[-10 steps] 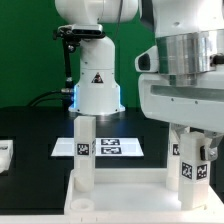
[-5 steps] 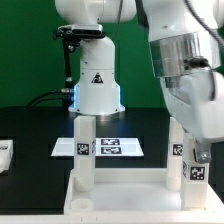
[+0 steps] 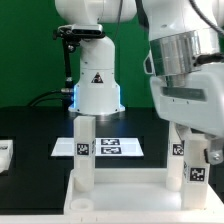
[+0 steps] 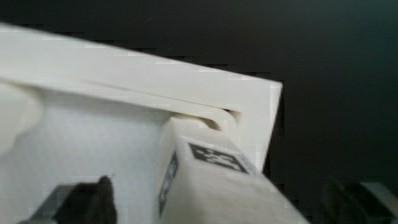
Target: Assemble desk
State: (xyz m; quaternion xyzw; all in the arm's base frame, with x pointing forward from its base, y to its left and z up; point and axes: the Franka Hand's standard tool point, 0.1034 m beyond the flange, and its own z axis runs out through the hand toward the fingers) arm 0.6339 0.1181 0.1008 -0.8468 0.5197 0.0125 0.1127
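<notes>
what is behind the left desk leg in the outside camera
Behind that leg lies the marker board, flat on the table; the leg covers part of it. Further back stands the robot base. The tabletop holds the leg upright.

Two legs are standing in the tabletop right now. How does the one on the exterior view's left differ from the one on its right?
The left leg stands free, nothing touching it; the right leg has the gripper around its upper part. The left leg is seen top to base; the right leg's top is hidden behind the arm. Both are white, upright, square-section, carry a black-and-white tag, and sit at corners of the tabletop.
</notes>
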